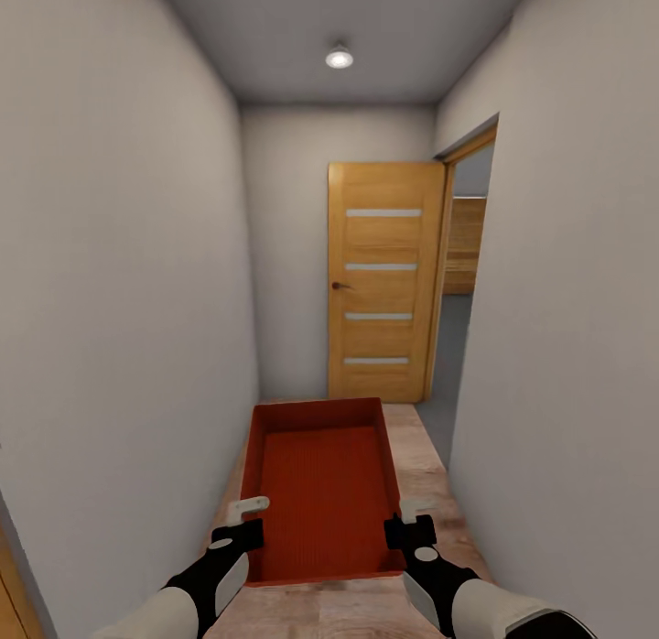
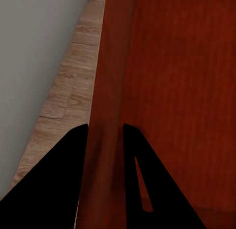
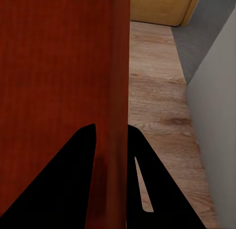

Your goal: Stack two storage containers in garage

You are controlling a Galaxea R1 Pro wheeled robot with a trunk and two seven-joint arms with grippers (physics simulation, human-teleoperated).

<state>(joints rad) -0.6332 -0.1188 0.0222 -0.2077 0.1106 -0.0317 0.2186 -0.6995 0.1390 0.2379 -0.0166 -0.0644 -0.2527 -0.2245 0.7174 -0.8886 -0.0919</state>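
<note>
You are in a narrow corridor: pale walls close on both sides, light wood plank floor (image 1: 416, 460) underfoot. At the far end a wooden door (image 1: 384, 282) stands swung open beside a doorway on the right, grey floor beyond it. You carry one storage container (image 1: 322, 492) level, straight ahead between the arms. The left gripper (image 2: 104, 140) is clamped on its left wall, the right gripper (image 3: 112, 140) on its right wall, each near the container's near end.
</note>
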